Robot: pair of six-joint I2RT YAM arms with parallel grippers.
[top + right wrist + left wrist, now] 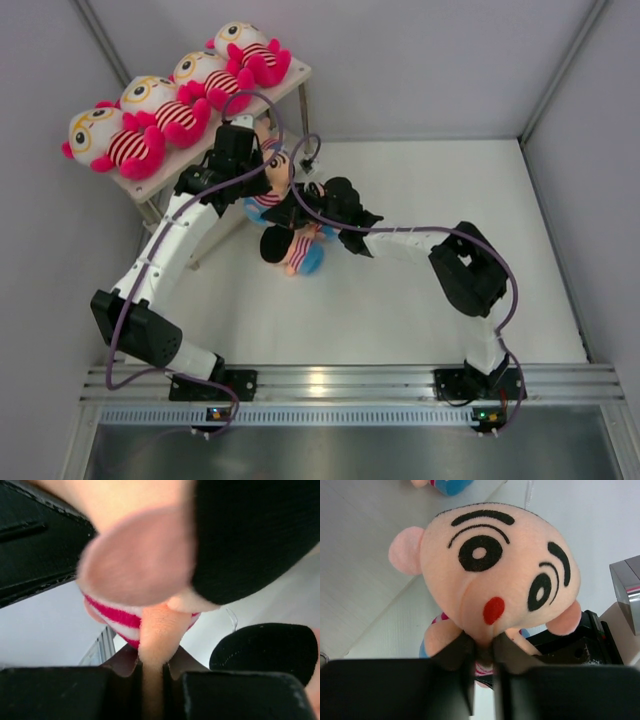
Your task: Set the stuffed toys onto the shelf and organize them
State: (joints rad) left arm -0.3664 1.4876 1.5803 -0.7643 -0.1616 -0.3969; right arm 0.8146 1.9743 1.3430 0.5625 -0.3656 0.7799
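At the upper left of the top view, the shelf, with the top board already taken up by a row of four white-headed toys, set side by side, faces up, so hardly any free place left there. Just below and right of that board, near the centre of the frame and apparently off the table: one peach-faced doll, held from two sides at once. Held by the left gripper at the neck, right under the chin, jaws starting to open on the striped shirt, with the face turned up into the left wrist view. Pinched also by the right gripper, jaws closed on one peach arm of, most probably, this same doll, with striped shirt and black hair just above. Judged as a re-grip or a straightening: with a hold at the neck alone, free to hang and swing; with the arm taken too, easier to turn upright before sliding into the lower tier. Lower tier hidden under the top board and both arms in the top view, so cannot tell how full. Lying on the table just below the grippers: another black-haired doll, blue pants toward the right, not yet picked. Probably about half done. Better not to stretch the doll between the two grips, nor to bump the shelf.
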